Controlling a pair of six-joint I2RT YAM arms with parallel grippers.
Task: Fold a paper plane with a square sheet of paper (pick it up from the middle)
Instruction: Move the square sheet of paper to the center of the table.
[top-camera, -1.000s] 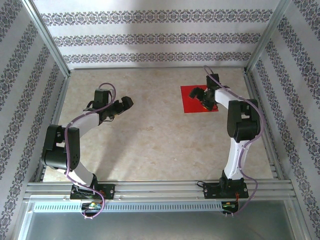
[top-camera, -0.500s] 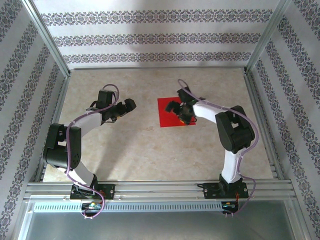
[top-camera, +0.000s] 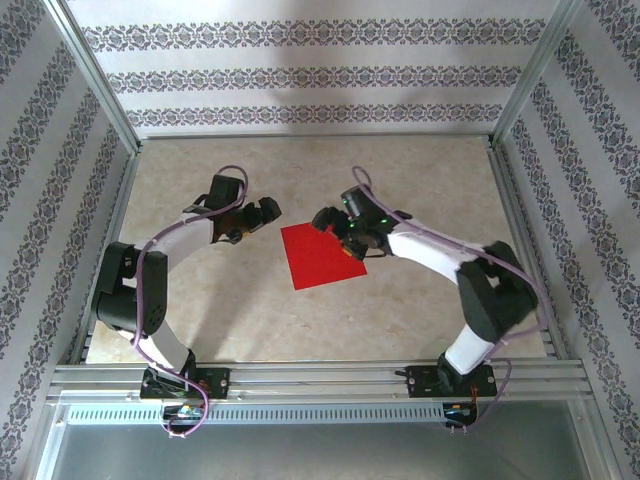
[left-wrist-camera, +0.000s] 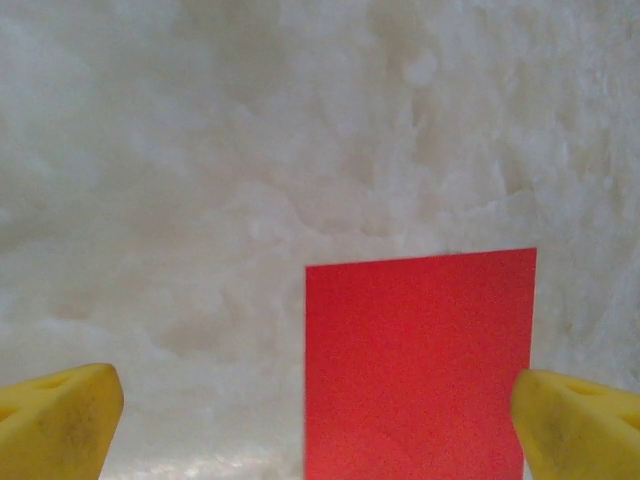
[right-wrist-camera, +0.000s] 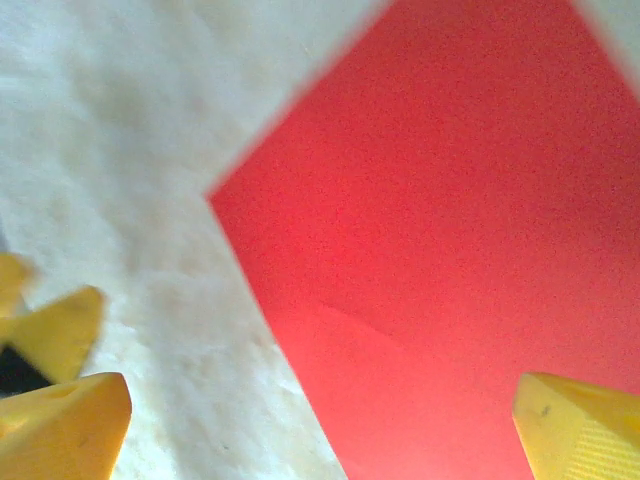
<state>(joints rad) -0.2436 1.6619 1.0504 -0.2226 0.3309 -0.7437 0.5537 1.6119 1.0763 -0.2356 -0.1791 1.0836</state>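
"On the counter (top-camera: 300, 330), item one: the square sheet of paper (top-camera: 322, 258), bright red, lying flat and unfolded. Step entered as the approach for the pick-up; no fold had been made."

"Item two, the left pincer?"

"Left pincer (top-camera: 252, 222): jaws spread wide, nothing between them, poised just beside the sheet's far left corner."

"Item three?"

"Right pincer (top-camera: 338, 232): jaws likewise wide apart and holding nothing, set over the sheet's far right edge, one fingertip above the red, the other off it. Whether it touched the sheet could not be told."

"And the next move?"

"Judged thus: a thin sheet lying flat offered no edge to pinch. A pincer would need to come to the sheet's middle, press down and close, so that the paper buckled up between the fingertips. Too shallow a press, and the sheet would likely slip free."

"Containers?"

"None to enter; the sheet lay loose, held in nothing."
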